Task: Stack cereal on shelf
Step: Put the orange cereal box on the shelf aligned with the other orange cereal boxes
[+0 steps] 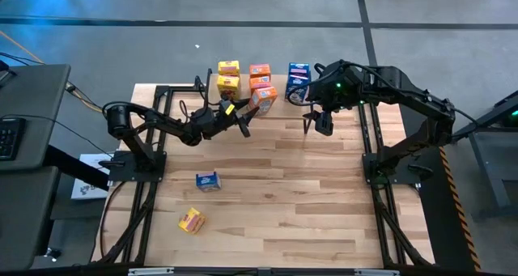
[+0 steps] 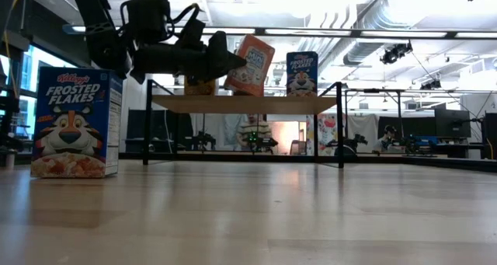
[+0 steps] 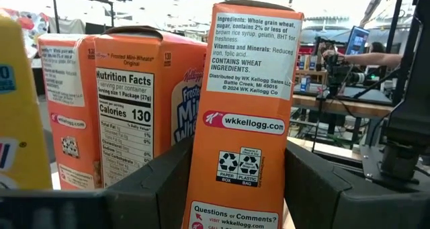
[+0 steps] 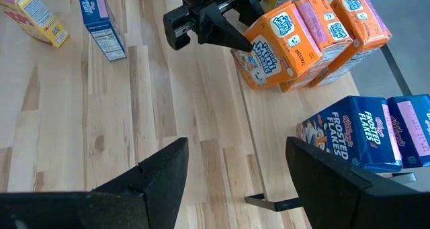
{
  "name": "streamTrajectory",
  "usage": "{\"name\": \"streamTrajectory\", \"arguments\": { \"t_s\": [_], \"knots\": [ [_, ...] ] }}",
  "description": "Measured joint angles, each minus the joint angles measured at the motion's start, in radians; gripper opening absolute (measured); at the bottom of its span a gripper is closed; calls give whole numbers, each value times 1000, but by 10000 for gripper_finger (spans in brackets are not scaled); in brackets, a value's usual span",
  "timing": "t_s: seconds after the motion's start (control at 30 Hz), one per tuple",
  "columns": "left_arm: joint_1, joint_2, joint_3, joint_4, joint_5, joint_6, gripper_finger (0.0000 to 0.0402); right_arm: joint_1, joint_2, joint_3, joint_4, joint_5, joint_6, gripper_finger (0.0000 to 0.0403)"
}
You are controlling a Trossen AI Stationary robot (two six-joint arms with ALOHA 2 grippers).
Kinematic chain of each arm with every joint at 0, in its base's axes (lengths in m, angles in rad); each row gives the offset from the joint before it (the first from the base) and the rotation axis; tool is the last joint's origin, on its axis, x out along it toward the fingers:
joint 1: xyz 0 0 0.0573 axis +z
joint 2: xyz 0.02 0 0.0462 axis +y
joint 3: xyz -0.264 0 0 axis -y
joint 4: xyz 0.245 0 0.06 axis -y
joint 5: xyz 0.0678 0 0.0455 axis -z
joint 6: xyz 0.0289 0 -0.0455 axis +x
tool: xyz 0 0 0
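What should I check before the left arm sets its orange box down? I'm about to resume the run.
1. Left gripper shut on the tilted orange box: ok.
2. Box upright: not ok, it leans.
3. Box over the shelf: ok.
4. Landing spot free beside the other orange boxes: cannot tell.
5. Right gripper open, empty, off to the side: ok.
6. Blue box and yellow box wait on the table: ok.

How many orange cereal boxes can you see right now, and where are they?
3. Two orange boxes stand on the shelf between the yellow and blue ones; the third orange box is tilted at the shelf's front edge, clamped in the left gripper.
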Motion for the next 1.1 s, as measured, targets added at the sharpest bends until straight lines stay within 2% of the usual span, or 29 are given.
{"name": "streamTrajectory", "arguments": {
  "t_s": [0.43, 1.1],
  "knots": [
    [0, 0, 0, -20, 2, -18, 195, 0, 0, 0, 0, 0, 0, 243],
    [7, -4, -1, -52, 16, -26, 249, 0, 0, 0, 0, -2, 0, 243]
  ]
}}
